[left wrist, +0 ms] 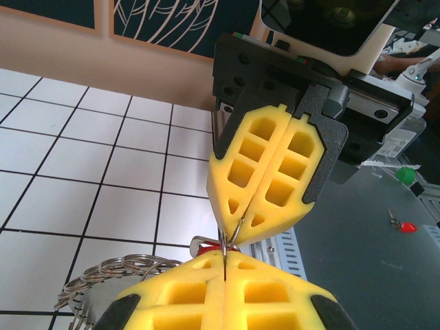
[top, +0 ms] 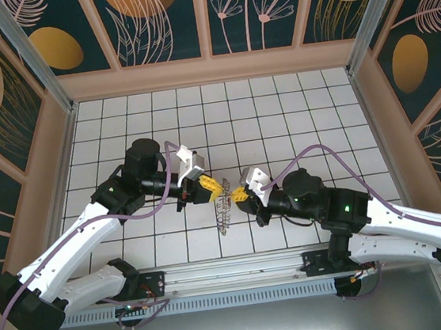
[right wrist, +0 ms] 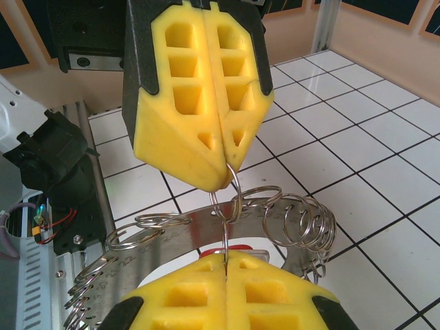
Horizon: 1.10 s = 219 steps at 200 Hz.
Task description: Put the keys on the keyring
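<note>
The left gripper (right wrist: 221,180) is pressing its yellow foam fingers together on the top of one small, thin wire split ring (right wrist: 232,199). The right gripper (right wrist: 225,261) is facing it tip to tip and pinching the same loop from the opposite side. Sharing one loop this way is probably holding it taut and steady between them, perhaps so its coils can be pried apart for a key.

The keyring, a large flat grey metal band (right wrist: 182,230) fringed with many such wire loops, is hanging just under and behind both sets of fingertips, carried by the pinched loop. I cannot tell whether its lower edge is touching the white tiled table (top: 278,111).

A tiny red patch (right wrist: 237,248) is peeking out just past the right gripper's fingertips, against the band. Whether it is a key or a mark on the band is unclear.

A small red tag with a thin pale metal bit (left wrist: 404,225) is lying on the grey metal sheet (left wrist: 357,240), well apart from both grippers and off beyond the right one. If that is the key, it is not yet threaded.
</note>
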Each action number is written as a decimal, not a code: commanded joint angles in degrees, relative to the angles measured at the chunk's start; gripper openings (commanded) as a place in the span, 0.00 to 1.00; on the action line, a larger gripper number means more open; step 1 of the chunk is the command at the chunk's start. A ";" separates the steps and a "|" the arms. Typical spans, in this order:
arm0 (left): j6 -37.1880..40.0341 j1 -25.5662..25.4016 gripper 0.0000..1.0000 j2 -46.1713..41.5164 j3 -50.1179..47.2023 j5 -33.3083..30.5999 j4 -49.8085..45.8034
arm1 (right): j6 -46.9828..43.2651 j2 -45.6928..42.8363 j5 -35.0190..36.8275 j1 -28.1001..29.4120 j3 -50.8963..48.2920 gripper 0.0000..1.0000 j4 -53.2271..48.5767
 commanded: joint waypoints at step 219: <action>0.09 -0.34 0.00 -0.72 0.43 0.24 2.68 | 0.99 -0.81 3.06 0.32 0.79 0.00 1.15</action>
